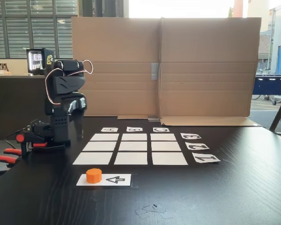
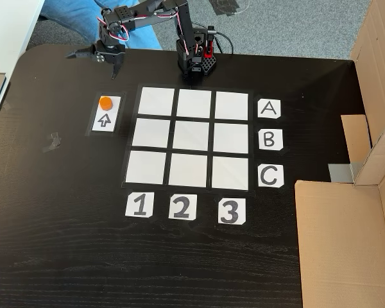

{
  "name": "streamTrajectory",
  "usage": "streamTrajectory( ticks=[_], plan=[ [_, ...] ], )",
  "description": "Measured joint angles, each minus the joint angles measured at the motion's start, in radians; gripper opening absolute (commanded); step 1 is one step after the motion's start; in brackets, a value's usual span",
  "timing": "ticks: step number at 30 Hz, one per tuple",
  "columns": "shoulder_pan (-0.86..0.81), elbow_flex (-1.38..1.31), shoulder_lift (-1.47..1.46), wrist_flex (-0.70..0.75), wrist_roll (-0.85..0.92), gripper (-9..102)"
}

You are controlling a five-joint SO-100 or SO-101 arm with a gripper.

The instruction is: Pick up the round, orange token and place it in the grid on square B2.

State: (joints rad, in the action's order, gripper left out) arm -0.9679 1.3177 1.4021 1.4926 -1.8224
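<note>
Nearest the lens, the round, orange token stands upright, flat face up, on the arrow strip, beside the grid. Square B2 lies bare. My gripper hangs above the table edge, jaws spread apart.

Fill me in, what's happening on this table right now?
Nothing is held yet. The round, orange token sits on the arrow strip beside the grid. In a fixed view from above, the gripper hangs past the strip, apart from the token. Square B2 is bare.
</note>
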Motion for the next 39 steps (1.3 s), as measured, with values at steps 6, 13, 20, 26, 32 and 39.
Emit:
streamTrajectory(
  ticks=[6,13,20,26,32,39],
  plan=[
    [0.025,0.006,-0.051,-0.025,0.044,78],
    [0.052,0.006,-0.126,-0.052,0.054,78],
    [0.063,-0.048,-0.209,-0.055,0.055,78],
    [0.081,-0.098,-0.258,-0.055,0.064,78],
    [0.104,-0.118,-0.291,-0.055,0.083,77],
    [0.123,-0.138,-0.313,-0.055,0.114,78]
  ],
)
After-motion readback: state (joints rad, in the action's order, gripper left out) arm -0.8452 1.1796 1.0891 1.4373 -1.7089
